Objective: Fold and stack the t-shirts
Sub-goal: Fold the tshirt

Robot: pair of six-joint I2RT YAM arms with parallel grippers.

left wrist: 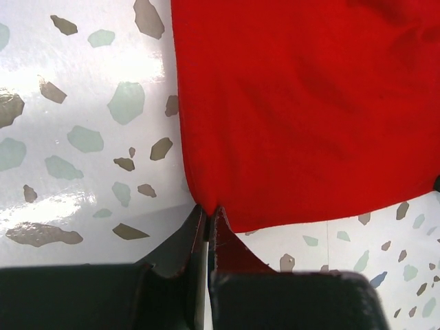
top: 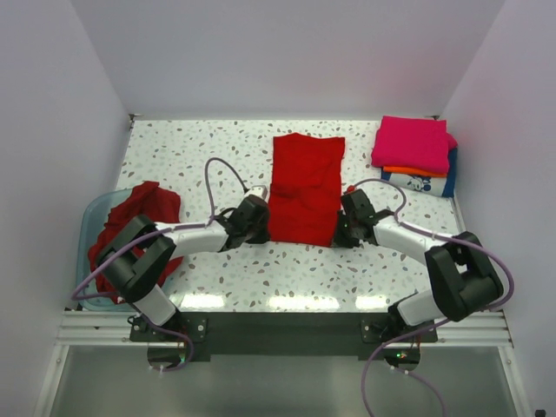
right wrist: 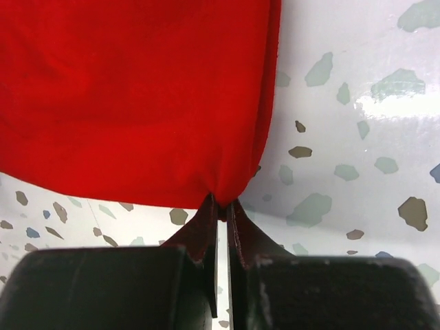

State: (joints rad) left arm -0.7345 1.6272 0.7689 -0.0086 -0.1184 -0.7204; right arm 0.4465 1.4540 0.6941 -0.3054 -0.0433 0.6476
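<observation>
Left gripper (left wrist: 208,214): jaws closed to a thin slit, pinching the near-left corner of the red shirt (left wrist: 309,103); the cloth edge is drawn into a small peak between the fingertips. Right gripper (right wrist: 221,205): jaws likewise closed, pinching the near-right corner of the same shirt, the hem gathered to a point at the tips. Both grippers sit low at the table (top: 191,152), 1 on each side of the shirt's near edge.

The red shirt lies flat at the centre of the speckled table as a long narrow panel running from near to far, its surface lightly wrinkled.

At the far-right corner stands a stack of folded shirts: pink shirt (top: 413,143) on top, orange shirt (top: 400,170) showing as a thin edge beneath, white shirt (top: 419,183) with blue print at the bottom.

At the left edge a translucent tub (top: 90,228) holds a loose red heap (top: 143,208) of cloth, well apart from the flat shirt.
</observation>
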